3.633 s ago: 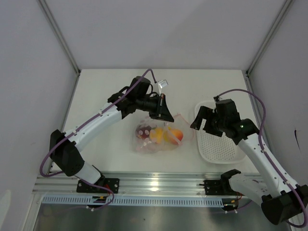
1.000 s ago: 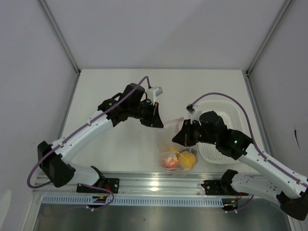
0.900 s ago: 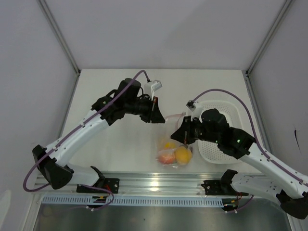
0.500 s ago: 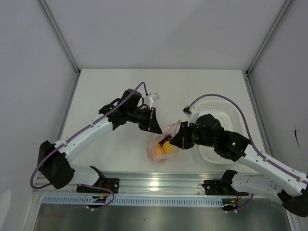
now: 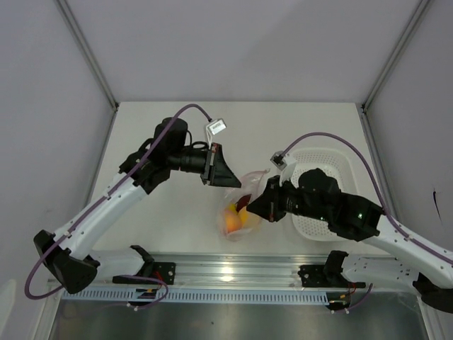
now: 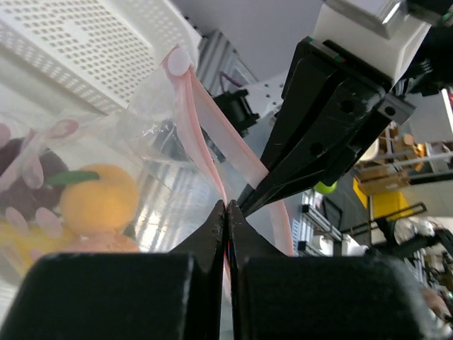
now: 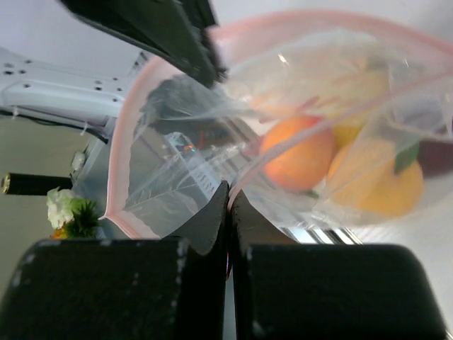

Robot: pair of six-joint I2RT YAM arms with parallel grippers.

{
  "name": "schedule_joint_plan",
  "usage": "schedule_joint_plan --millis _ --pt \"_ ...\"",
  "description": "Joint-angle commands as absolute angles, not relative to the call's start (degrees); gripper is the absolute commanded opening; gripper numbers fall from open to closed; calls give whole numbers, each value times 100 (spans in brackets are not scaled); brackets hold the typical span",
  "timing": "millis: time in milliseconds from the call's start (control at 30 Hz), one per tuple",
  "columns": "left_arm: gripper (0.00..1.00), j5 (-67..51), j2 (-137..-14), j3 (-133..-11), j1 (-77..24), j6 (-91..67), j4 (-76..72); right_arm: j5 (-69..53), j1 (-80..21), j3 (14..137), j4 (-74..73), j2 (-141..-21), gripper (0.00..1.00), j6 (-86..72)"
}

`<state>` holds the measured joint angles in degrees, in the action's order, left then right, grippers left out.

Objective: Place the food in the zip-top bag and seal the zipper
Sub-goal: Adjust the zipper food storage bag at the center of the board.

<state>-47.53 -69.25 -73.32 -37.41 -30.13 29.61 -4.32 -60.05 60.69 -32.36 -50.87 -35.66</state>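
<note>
The clear zip-top bag (image 5: 241,202) hangs between my two grippers above the table, with the food (image 5: 234,218) sagging in its bottom: orange and yellow pieces and a dark red one (image 6: 25,173). My left gripper (image 5: 228,185) is shut on the pink zipper (image 6: 205,120) at the bag's upper left. From the right, my right gripper (image 5: 256,207) is shut on the same pink zipper (image 7: 131,117). In the right wrist view the orange piece (image 7: 297,153) and a yellow one (image 7: 371,177) show through the plastic. The two grippers sit close together, tips nearly facing.
A white perforated basket (image 5: 333,230) lies at the right of the table, partly under my right arm; its corner (image 6: 92,49) shows in the left wrist view. A metal rail (image 5: 226,269) runs along the near edge.
The left arm has swung its elbow back and left while its gripper stayed on the bag. The bag has gone from hanging from the left gripper alone to hanging between both grippers.
</note>
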Motion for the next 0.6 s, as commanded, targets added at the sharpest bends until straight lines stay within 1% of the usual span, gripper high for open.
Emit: schedule_joint_plan --millis 0,100,233,400,433,567 --pt "1 -5581 -6943 -7322 -3735 -3366 2453 -220 -6319 6513 -3217 -5001 0 -3410" --pt "1 -5450 -7092 -7295 -3727 -3147 2714 -272 -6477 6460 -3103 -5203 2 -3340" --pt "1 -5239 -7698 -7445 -3700 -2760 3532 -229 -6504 6346 -2840 -5729 10 -3121" --pt "1 -5194 -8059 -7084 -3621 -2909 3278 -272 -6302 6284 -2409 -6624 13 -2892" --pt "1 -5151 -8068 -7049 -3595 -2909 3296 -394 -6171 6284 -2330 -6731 14 -2866" --pt "1 -4922 -7998 -7084 -3516 -2865 3340 -439 -5933 6232 -2215 -6978 27 -2752"
